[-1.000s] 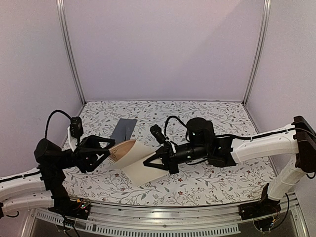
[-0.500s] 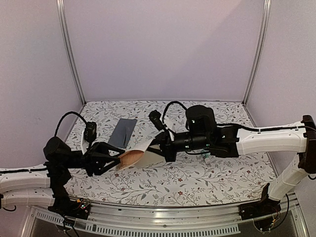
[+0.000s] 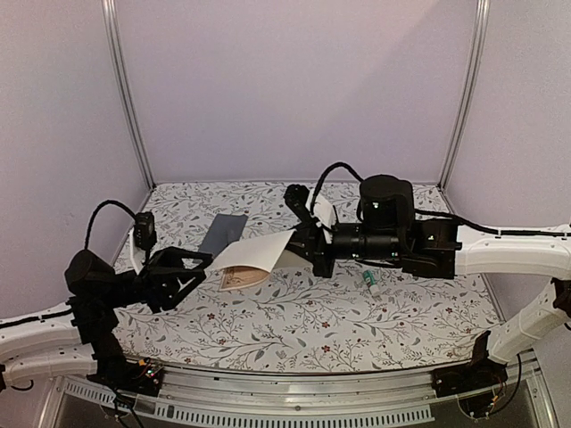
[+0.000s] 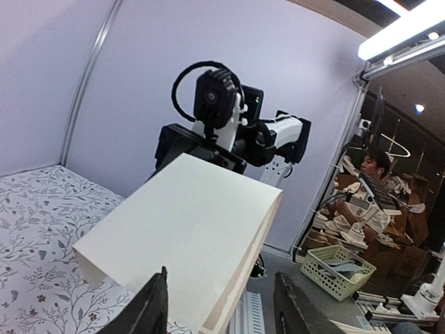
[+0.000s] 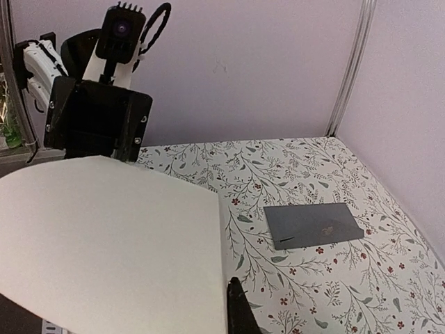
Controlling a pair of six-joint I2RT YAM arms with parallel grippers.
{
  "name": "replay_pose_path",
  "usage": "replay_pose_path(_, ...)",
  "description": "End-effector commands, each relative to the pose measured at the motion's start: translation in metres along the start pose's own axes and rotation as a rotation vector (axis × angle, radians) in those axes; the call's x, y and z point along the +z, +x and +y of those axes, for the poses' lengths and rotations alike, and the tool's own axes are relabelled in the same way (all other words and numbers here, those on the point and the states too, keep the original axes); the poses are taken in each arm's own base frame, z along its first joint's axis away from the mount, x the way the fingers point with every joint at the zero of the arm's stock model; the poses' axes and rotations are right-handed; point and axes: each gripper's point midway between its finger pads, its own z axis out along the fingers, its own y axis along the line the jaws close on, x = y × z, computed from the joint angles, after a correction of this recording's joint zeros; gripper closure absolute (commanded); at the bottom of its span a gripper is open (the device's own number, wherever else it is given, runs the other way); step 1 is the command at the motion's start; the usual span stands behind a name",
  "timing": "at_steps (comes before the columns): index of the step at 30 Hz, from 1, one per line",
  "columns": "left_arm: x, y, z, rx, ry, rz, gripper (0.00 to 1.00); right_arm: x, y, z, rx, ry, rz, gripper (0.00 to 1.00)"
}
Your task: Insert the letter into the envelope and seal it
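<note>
The letter (image 3: 256, 253) hangs folded over above the tablecloth, its cream back showing and a strip of printed face below. My right gripper (image 3: 303, 247) is shut on its right edge; in the right wrist view the letter (image 5: 111, 243) covers one finger, and the right gripper (image 5: 227, 319) shows a single dark fingertip. My left gripper (image 3: 203, 270) is open at the sheet's left end. In the left wrist view the letter (image 4: 181, 229) dips between the spread fingers of the left gripper (image 4: 222, 314). The dark grey envelope (image 3: 223, 234) lies flat behind them, and the envelope (image 5: 313, 224) is untouched.
A small teal-white tube (image 3: 368, 279) lies on the floral tablecloth (image 3: 339, 325) under my right forearm. Metal frame posts (image 3: 125, 98) and purple walls close in the back and sides.
My right gripper has moved back and to the right, lifting the letter out of its curl into a flatter fold. My left gripper has drawn back a little to the left, still open.
</note>
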Motion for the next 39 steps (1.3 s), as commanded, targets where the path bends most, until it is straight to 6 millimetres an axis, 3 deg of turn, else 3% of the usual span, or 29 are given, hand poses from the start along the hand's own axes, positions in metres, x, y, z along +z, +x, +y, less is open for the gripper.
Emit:
replay_pose_path(1, -0.012, -0.021, 0.023, 0.001, -0.205, -0.086, 0.42, -0.012, 0.013, 0.017, -0.142, -0.075, 0.013, 1.0)
replay_pose_path(7, -0.028, -0.035, 0.027, -0.018, -0.287, -0.156, 0.29, -0.009, 0.028, 0.054, -0.263, -0.192, 0.015, 1.0)
replay_pose_path(11, -0.023, -0.031, 0.033, -0.054, -0.314, -0.118, 0.26, -0.005, 0.031, 0.071, -0.345, -0.233, 0.012, 1.0)
replay_pose_path(18, 0.013, 0.001, 0.02, -0.12, -0.133, 0.1, 0.25, 0.0, 0.014, 0.074, -0.415, -0.239, -0.013, 1.0)
replay_pose_path(22, 0.028, 0.019, 0.022, -0.145, -0.073, 0.175, 0.25, 0.001, 0.005, 0.075, -0.434, -0.234, -0.025, 1.0)
replay_pose_path(32, 0.049, 0.045, -0.004, -0.083, 0.081, 0.279, 0.26, -0.023, -0.022, 0.094, -0.438, -0.33, -0.118, 0.98)
replay_pose_path(39, 0.056, 0.053, -0.026, -0.012, 0.126, 0.3, 0.24, -0.026, -0.023, 0.091, -0.376, -0.329, -0.07, 0.98)
